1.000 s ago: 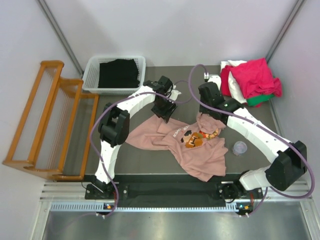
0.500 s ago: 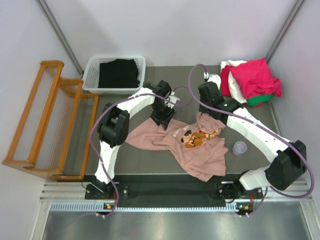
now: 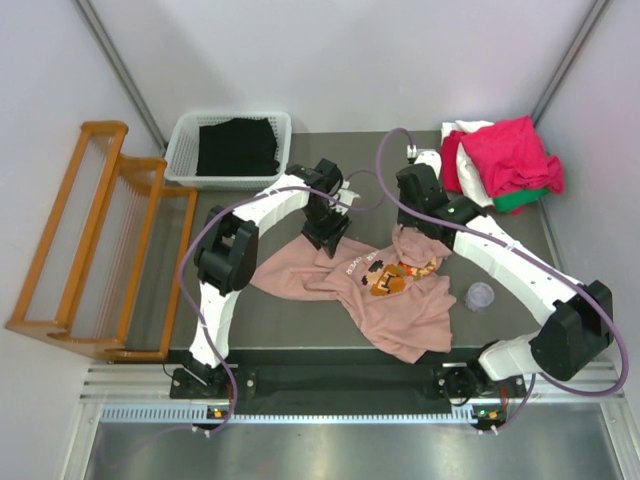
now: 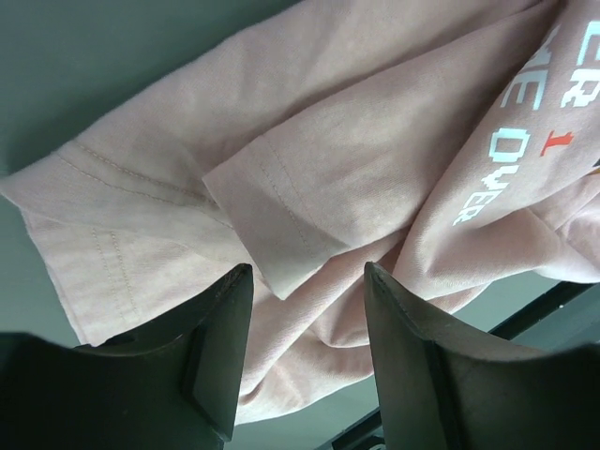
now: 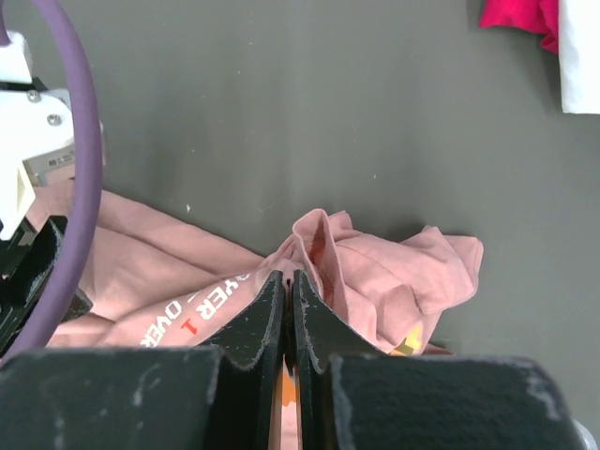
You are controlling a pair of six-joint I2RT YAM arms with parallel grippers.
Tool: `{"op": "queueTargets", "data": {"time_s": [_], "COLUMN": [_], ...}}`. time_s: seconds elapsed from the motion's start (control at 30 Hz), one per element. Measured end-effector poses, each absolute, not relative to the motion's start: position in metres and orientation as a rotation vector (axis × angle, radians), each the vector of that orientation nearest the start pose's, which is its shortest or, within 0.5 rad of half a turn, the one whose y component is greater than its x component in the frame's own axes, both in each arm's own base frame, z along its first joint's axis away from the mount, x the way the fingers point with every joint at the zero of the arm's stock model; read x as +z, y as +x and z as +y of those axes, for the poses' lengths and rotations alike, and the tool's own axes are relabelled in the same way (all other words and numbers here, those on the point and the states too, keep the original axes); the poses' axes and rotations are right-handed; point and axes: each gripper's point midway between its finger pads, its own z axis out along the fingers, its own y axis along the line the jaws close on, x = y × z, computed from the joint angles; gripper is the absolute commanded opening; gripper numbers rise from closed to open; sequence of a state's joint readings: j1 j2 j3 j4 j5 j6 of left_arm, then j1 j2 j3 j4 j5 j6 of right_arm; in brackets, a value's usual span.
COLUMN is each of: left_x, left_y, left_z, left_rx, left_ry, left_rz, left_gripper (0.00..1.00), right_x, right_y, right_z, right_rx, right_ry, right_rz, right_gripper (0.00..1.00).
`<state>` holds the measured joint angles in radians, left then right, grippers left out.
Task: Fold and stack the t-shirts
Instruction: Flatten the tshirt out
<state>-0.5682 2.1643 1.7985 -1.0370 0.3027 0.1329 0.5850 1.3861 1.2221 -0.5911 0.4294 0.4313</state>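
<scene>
Near the middle of the dark table [image 3: 300, 325] lies the dusty-pink t-shirt [image 3: 390, 305], crumpled and unfolded. One part trails left, and a broad flap hangs toward the near edge. Its cloth is soft and wrinkled, with stitched hems; in the left wrist view a sleeve hem lies folded over the body. A pixel-art figure in brown and orange shows on the chest.

White block lettering runs beside it. "OVER" can be read, and above it "ER" followed by a red "1"; the rest is lost in the folds.

The left gripper [image 4: 305, 281] hangs low over the shirt's far left part, jaws apart with the sleeve hem below the gap, gripping nothing. The right gripper [image 5: 288, 278] is closed, and a raised ridge of the pink cloth is pinched at its tips.

At the far right corner sit the other t-shirts in a heap: crimson-pink [image 3: 515, 150] on top, white [image 3: 462, 130] behind, green [image 3: 520, 200] at the near side. A white basket [image 3: 180, 150] holding black cloth [image 3: 237, 147] stands at the far left, with a wooden rack [image 3: 95, 240] off the table's left edge. A small clear cup [image 3: 481, 296] sits just right of the shirt.

Bare tabletop shows at the near left, and between the basket and the heap.
</scene>
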Motion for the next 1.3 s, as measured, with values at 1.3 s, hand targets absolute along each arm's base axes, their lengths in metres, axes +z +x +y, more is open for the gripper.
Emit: {"op": "queueTargets", "data": {"time_s": [1.3], "left_x": [0.058], "left_y": [0.359], "left_z": [-0.260], "left_rx": [-0.509], "left_ry": [0.984], "left_rz": [2.772], "left_gripper": [0.51], "right_x": [0.189], "right_y": [0.339], "right_z": [0.158], "right_rx": [0.043], "right_ry": [0.026], "right_rz": [2.266], "right_gripper": [0.00]}}
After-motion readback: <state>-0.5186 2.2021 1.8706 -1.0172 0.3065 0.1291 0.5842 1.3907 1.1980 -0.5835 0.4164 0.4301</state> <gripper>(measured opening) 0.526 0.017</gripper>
